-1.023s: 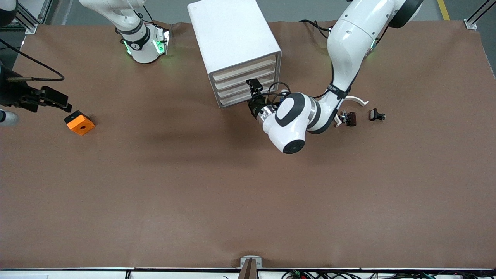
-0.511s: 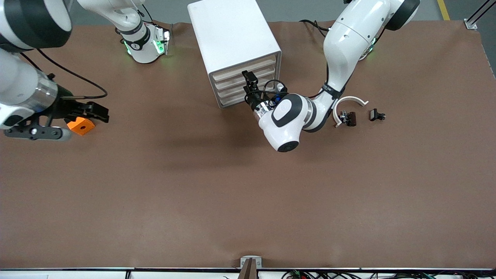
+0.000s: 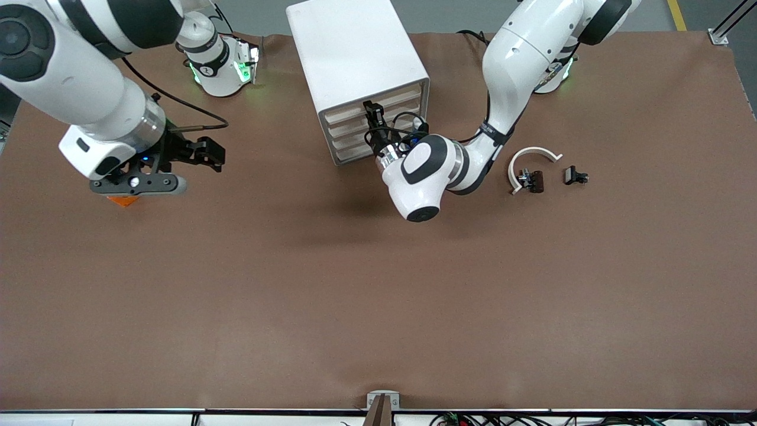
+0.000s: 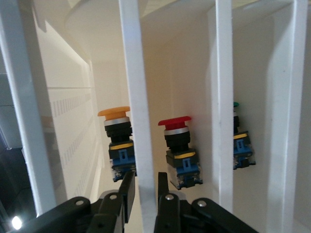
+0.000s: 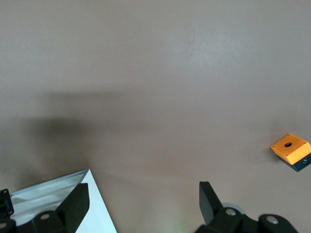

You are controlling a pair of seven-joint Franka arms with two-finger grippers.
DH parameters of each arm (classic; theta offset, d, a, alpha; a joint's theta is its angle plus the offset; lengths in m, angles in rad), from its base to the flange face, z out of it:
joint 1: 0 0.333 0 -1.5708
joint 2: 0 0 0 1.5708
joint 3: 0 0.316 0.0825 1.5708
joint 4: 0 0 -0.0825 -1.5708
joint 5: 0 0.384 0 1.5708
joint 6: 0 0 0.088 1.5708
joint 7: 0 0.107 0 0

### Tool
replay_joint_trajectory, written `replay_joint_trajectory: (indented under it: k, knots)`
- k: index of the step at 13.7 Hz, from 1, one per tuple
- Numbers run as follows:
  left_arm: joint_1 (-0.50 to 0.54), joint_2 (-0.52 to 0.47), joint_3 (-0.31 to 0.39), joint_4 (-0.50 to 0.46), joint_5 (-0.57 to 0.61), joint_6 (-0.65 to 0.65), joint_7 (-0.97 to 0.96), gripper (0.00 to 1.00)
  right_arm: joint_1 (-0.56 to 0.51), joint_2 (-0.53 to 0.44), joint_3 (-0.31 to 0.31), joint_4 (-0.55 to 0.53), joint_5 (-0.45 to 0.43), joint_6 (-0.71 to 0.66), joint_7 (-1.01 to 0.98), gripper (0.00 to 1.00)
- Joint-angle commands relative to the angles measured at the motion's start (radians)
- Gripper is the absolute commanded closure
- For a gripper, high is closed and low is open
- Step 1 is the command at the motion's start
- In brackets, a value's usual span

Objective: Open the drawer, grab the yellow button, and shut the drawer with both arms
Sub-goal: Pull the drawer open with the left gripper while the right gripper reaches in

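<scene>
The white cabinet [image 3: 355, 53] stands at the back middle with its four cream drawer fronts closed. My left gripper [image 3: 371, 113] is at the front of an upper drawer [image 3: 349, 115]. In the left wrist view its fingers [image 4: 127, 191] are closed around that drawer's white front lip [image 4: 138, 121]. Past the lip, inside, lies the button [image 4: 115, 131] with the orange-yellow cap, beside a red-capped one [image 4: 176, 141] and a green-capped one [image 4: 236, 136]. The button is hidden in the front view. My right gripper [image 3: 214, 155] is open and empty over the bare table [image 5: 143, 194], toward the right arm's end.
The orange square block [image 5: 290, 149] lies under my right wrist, mostly hidden in the front view [image 3: 123, 200]. Black clips [image 3: 575, 176] and a white curved band [image 3: 535, 155] lie toward the left arm's end. The right arm's base [image 3: 222, 71] stands beside the cabinet.
My right arm swung in from the table's end over the orange block toward the cabinet. My left gripper moved in toward the cabinet's front and closed from wide open.
</scene>
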Motion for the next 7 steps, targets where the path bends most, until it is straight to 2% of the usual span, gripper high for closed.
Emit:
replay_joint_trajectory:
  k: [1,3,7]
  knots:
    - [0.006,0.029,0.006,0.016,-0.02,-0.018,-0.015,0.92,0.043,-0.007,-0.006,0.002,0.032,-0.009,0.014,0.0]
    - [0.011,0.03,0.012,0.016,-0.014,-0.017,-0.017,0.96,0.063,-0.007,-0.006,0.002,0.051,-0.006,0.081,0.0]
    - [0.079,0.029,0.017,0.024,-0.014,-0.017,-0.015,0.97,0.132,-0.007,-0.004,0.005,0.052,-0.003,0.333,0.0]
